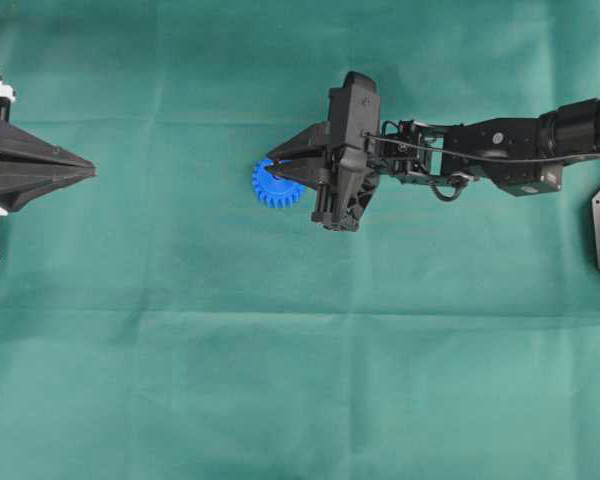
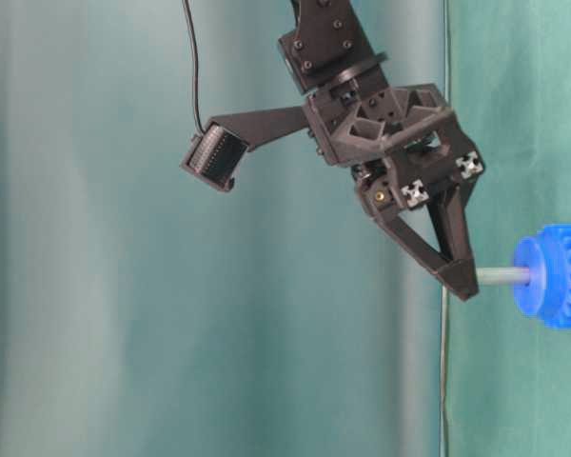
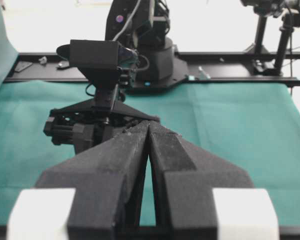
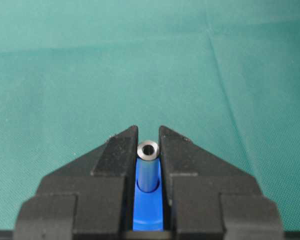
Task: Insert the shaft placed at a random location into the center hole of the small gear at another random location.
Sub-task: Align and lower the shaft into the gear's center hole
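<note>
The right gripper (image 2: 464, 281) has its jaws clamped on the shaft (image 2: 503, 276), which stands in the gear (image 1: 274, 186). The left gripper (image 1: 86, 168) rests far left, jaws together.

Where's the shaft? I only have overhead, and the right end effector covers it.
Observer: In the right wrist view, the shaft sits clamped between the right end effector's fingers, over blue plastic.
Operator: Is it in the gear?
Observer: At table level, one end of the shaft meets the gear at its hub. How deep it goes is hidden.
Operator: What about the free end?
Observer: The right wrist view shows it hollow, level with the fingertips.
</note>
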`<action>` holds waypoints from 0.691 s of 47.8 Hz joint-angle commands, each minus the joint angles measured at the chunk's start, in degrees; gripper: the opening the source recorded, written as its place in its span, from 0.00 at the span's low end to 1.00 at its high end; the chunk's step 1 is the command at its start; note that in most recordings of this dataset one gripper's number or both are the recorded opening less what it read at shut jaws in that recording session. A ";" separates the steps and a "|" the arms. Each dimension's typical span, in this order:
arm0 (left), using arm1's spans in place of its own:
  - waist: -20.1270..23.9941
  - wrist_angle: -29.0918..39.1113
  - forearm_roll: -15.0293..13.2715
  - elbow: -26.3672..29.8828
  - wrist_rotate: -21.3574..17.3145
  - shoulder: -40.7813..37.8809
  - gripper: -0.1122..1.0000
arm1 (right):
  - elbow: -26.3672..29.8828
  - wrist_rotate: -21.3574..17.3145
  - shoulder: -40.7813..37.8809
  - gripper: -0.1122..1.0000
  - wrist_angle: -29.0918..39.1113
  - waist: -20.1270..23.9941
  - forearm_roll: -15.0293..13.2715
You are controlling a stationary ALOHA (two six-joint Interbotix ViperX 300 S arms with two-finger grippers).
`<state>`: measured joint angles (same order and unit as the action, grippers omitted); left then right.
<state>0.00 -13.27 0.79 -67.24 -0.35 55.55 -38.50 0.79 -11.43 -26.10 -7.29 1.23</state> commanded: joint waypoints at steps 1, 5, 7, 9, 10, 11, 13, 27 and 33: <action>0.18 -0.53 0.18 1.49 0.09 -0.18 0.10 | 0.53 -0.70 0.70 0.22 -1.14 0.18 0.18; 0.18 -0.53 0.18 1.49 0.09 -0.18 0.10 | 0.62 -0.70 0.26 0.22 -1.41 0.18 0.18; 0.18 -0.53 0.18 1.49 0.00 -0.18 0.10 | 0.62 -0.79 -0.18 0.22 -1.76 0.18 0.18; 0.18 -0.53 0.18 1.41 0.00 -0.18 0.10 | 0.79 -0.88 -0.62 0.22 -2.02 0.18 0.18; 0.18 -0.53 0.18 1.49 0.00 -0.18 0.10 | 0.79 -0.88 -0.79 0.22 -2.11 0.18 0.18; 0.18 -0.53 0.18 1.41 0.00 -0.18 0.10 | 0.79 -0.88 -0.97 0.22 -2.20 0.26 0.18; 0.18 -0.53 0.18 1.49 0.00 -0.18 0.10 | 0.97 -0.88 -1.23 0.22 -2.20 0.26 0.18; 0.18 -0.53 0.18 1.49 0.00 -0.18 0.10 | 1.05 -0.88 -2.29 0.21 -2.20 0.62 0.18; 0.18 -0.53 0.18 1.41 0.00 -0.18 0.10 | 1.14 -0.88 -2.81 0.22 -2.20 0.62 0.18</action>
<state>0.00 -13.27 0.79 -67.24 -0.35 55.55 -38.50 0.70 -14.85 -27.25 -7.12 1.32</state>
